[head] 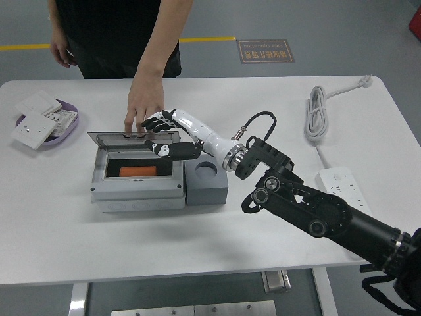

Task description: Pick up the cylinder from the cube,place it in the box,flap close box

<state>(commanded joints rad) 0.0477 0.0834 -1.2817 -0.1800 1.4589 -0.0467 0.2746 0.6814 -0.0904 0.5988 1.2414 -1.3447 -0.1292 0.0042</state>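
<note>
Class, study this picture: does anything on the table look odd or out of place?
Yes. A person's hand rests on the box's raised lid beside the robot hand. The orange cylinder already lies inside; the cube is empty.

White table (99,230) bears box (138,195), cube (207,191), cable (319,112), perhaps sockets (36,122).
</note>
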